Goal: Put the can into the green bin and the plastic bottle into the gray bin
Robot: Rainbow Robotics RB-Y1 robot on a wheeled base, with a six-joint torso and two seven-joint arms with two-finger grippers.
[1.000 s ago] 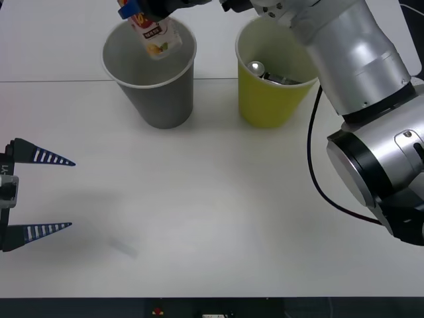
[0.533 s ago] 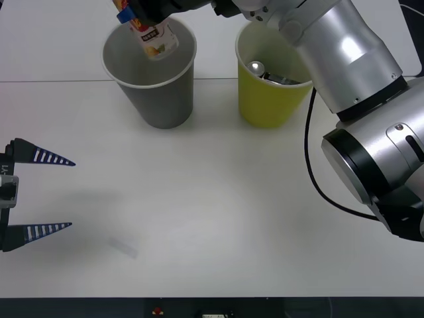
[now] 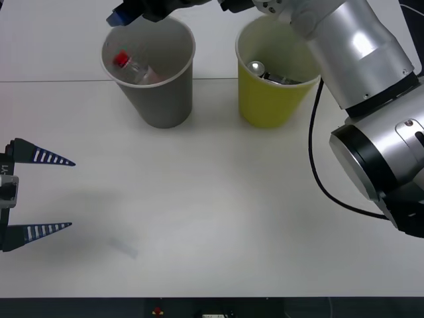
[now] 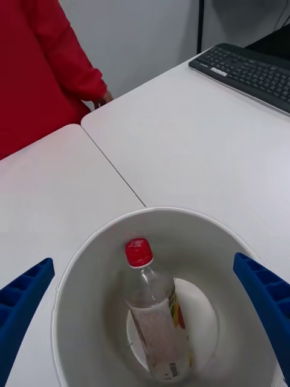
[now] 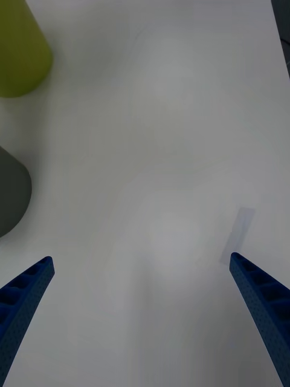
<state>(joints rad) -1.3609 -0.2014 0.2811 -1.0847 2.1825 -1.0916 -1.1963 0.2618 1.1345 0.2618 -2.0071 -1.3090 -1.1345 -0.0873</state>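
Note:
The plastic bottle (image 3: pixel 134 67) (image 4: pixel 154 308), clear with a red cap, lies leaning inside the gray bin (image 3: pixel 162 106) (image 4: pixel 90 284) at the back left of the table. The can (image 3: pixel 257 67) shows its silver top inside the green bin (image 3: pixel 265 106) to the right. My right gripper (image 3: pixel 136 10) (image 4: pixel 145 314) hangs open just above the gray bin's mouth, holding nothing. My left gripper (image 3: pixel 56 193) (image 5: pixel 145 314) rests open over the table's near left side, far from both bins.
A black keyboard (image 4: pixel 241 72) lies on the far table. A person's red sleeve (image 4: pixel 42 66) rests at the back. A seam (image 3: pixel 53 81) runs across the table behind the bins. The near half of the table is free room.
The bottle left my right gripper and dropped into the gray bin. The gripper's fingers opened above the bin. The left arm stayed still.

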